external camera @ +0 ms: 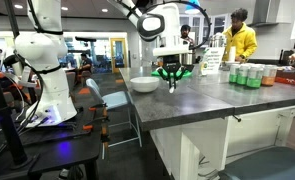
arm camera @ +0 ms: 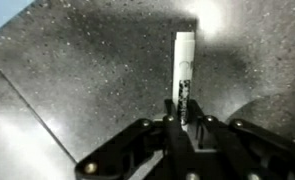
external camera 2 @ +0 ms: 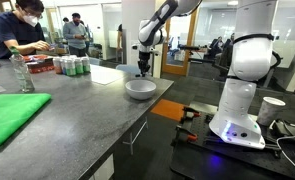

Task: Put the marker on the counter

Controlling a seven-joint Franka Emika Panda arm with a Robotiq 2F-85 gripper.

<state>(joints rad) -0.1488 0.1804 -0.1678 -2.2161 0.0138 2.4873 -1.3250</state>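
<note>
My wrist view and the first exterior view show my gripper (arm camera: 184, 120) clamped on the marker (arm camera: 184, 62) over the counter (arm camera: 77, 70); the second exterior view leaves that unclear

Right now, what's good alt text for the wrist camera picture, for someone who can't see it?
The gripper is closed on the near end of a pale marker with dark print, which points away from the camera. Behind it lies a speckled dark grey counter; whether the marker's far tip touches it cannot be told.
</note>
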